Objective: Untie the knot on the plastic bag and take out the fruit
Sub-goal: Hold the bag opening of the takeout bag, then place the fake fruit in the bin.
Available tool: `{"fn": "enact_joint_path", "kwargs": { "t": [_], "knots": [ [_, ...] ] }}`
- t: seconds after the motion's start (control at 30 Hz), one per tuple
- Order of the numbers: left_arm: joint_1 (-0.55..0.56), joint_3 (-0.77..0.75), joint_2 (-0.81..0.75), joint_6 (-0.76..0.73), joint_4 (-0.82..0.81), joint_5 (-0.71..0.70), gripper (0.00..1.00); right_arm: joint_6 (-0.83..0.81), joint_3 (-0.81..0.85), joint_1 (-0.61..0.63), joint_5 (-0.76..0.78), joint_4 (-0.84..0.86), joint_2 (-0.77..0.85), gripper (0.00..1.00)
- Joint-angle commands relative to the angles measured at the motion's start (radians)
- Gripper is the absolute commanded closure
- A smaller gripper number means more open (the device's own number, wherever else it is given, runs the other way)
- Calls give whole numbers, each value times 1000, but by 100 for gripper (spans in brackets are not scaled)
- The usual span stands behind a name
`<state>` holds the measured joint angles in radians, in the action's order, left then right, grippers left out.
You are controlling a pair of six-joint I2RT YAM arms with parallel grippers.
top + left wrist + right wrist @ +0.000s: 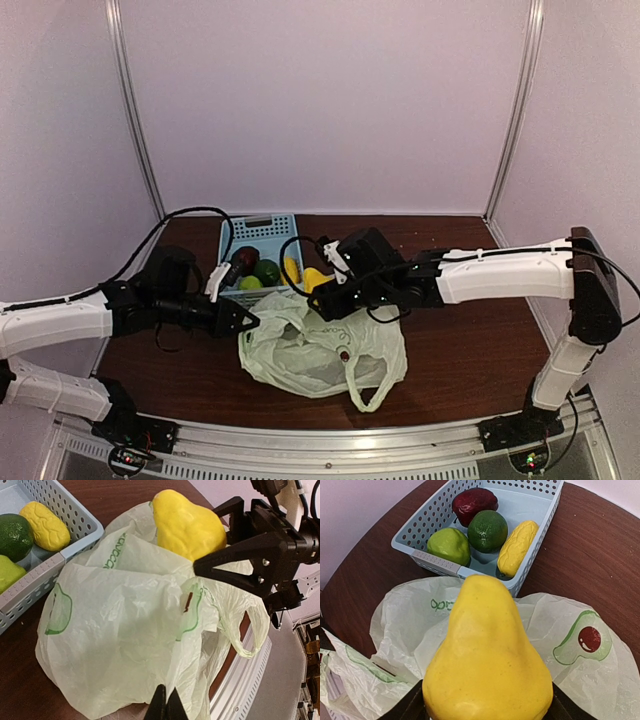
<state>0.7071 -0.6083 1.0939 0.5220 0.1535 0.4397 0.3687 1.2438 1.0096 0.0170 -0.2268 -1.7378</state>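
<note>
Holding the yellow pear (487, 665) clasped above the plastic bag (115, 645), the right gripper (322, 287) faces the blue basket (440, 562) ahead. The left gripper (166, 706), clenched on the bag's left edge, likely anchors it.

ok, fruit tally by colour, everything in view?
Dark red fruit: 1
Green fruit: 2
Yellow fruit: 2, including the pear in the right hand
Total: 5
</note>
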Motion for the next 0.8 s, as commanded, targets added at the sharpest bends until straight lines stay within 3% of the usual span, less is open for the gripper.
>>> {"fn": "enact_joint_path", "kwargs": {
  "t": [0.0,0.37,0.5,0.53,0.63,0.67,0.73,0.77],
  "knots": [
    [2,2,-5,-19,43,-52,100,42,-58,-40,-13,47,62,35],
    [0,4,-12,-17,91,-109,100,110,-149,-109,-158,160,119,34],
    [0,-16,-11,-35,66,-38,100,91,-136,-109,-159,155,129,34],
    [0,-29,-14,-43,68,-27,92,83,-129,-108,-159,155,133,33],
    [-3,-97,-23,-71,115,-52,41,62,-89,-100,-149,150,138,33],
    [-12,-118,-24,-79,133,-53,29,56,-75,-98,-142,144,137,33],
    [-54,-160,-23,-93,170,-35,14,41,-39,-91,-122,129,125,33],
    [-72,-180,-22,-101,186,-19,12,31,-19,-86,-106,121,115,33]
  ]
}}
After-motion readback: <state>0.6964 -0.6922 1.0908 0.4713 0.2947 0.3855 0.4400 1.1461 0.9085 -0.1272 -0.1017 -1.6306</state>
